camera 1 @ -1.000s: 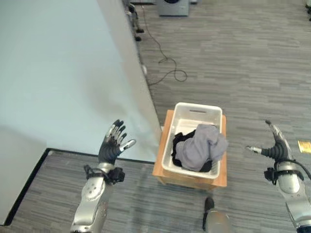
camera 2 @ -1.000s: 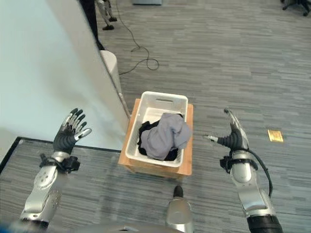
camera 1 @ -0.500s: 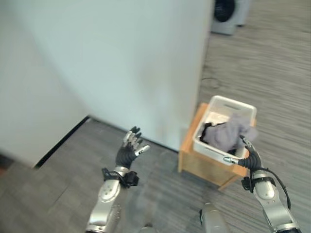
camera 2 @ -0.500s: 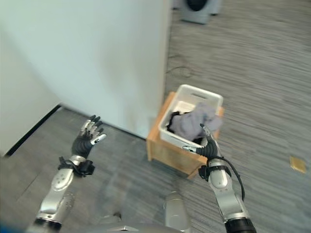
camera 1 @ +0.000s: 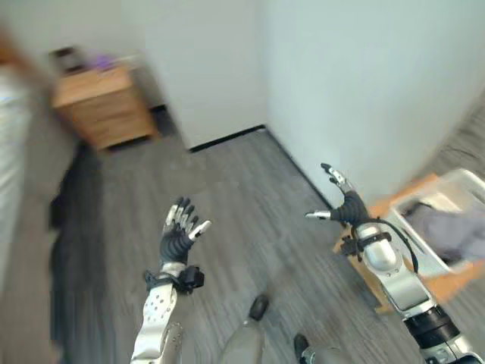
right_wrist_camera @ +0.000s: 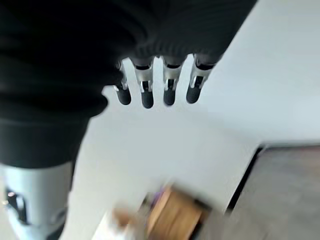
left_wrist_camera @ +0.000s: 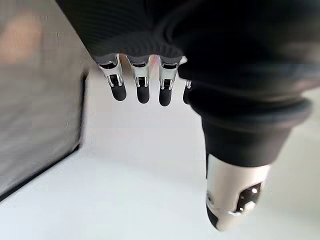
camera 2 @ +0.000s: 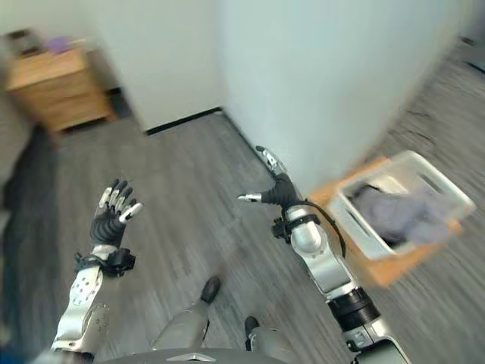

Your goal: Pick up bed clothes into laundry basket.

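The white laundry basket (camera 2: 415,162) sits at the far right on a low wooden stand (camera 2: 388,270), with a grey cloth (camera 2: 394,213) and something dark inside it. A long dark shadow (camera 1: 76,227) lies along the floor at the far left, beside a pale bed edge (camera 1: 10,152). My left hand (camera 1: 177,236) is raised over bare floor, fingers (left_wrist_camera: 142,86) spread and empty. My right hand (camera 1: 349,211) is raised just left of the basket, open, its fingers (right_wrist_camera: 170,86) straight and holding nothing.
A wooden nightstand (camera 1: 102,111) stands against the wall at the upper left. A white wall corner (camera 1: 265,76) juts out between the nightstand and the basket. Grey plank floor (camera 1: 227,189) stretches between the dark shadow and the wall.
The whole picture has swung left: the basket went from the centre to the right edge, and the nightstand, bed edge and dark shadow came into view. Both hands stay open and empty.
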